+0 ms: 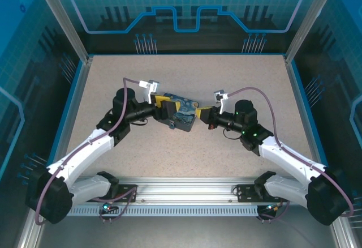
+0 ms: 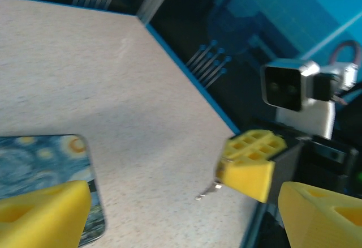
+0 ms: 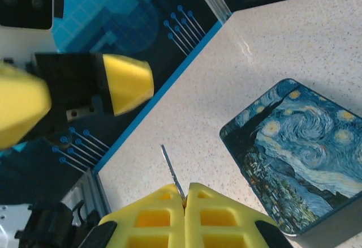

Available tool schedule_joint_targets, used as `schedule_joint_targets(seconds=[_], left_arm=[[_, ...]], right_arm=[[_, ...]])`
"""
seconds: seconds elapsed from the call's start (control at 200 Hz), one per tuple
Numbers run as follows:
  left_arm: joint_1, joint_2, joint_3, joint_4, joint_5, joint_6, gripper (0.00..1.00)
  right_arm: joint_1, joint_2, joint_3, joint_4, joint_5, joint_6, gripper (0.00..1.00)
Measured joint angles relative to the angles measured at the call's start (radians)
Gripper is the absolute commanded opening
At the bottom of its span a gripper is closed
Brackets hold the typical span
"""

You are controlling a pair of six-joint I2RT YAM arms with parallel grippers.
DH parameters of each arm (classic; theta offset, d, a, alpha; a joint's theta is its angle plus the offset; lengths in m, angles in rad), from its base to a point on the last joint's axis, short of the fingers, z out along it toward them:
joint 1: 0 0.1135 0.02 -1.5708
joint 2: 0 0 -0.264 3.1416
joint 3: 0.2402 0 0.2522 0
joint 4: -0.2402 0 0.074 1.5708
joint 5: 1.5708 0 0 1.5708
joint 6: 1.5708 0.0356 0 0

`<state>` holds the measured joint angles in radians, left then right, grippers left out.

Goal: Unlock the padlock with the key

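Left gripper point(image 2: 185, 205): mine; its two yellow fingers point(image 2: 42, 214) stand wide apart at the bottom corners, bare table between them.
Tin point(image 2: 45, 157): starry-night lid, flat on the table, its near edge behind my left-hand finger.
Right gripper point(image 2: 229, 169): facing me, yellow fingers pressed together on the key.
Key point(image 2: 208, 191): thin and metallic, sticking out of those fingertips; it doesn't touch the table.
Table point(image 2: 113, 78): speckled beige, blue rim.

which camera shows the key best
The right wrist view: the key is close and sharp there, its thin blade sticking out of the shut right pincer. The left wrist view shows the key small and blurred, poking from that pincer. In the top external view it is too small to make out.
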<state>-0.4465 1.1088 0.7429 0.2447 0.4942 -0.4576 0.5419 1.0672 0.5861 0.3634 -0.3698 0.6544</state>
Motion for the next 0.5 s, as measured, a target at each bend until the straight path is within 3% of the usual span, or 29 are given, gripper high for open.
schedule_joint_targets(seconds=[0.155,0.5], left_arm=[[-0.065,0.051,-0.026,0.143,0.0,-0.058,0.83],[-0.112,0.116,-0.026,0.292,0.0,-0.121,0.57]], right_arm=[[0.015,0.001,-0.004,0.061,0.023,0.099,0.0],[0.075,0.029,-0.004,0.125,0.046,0.169,0.0]])
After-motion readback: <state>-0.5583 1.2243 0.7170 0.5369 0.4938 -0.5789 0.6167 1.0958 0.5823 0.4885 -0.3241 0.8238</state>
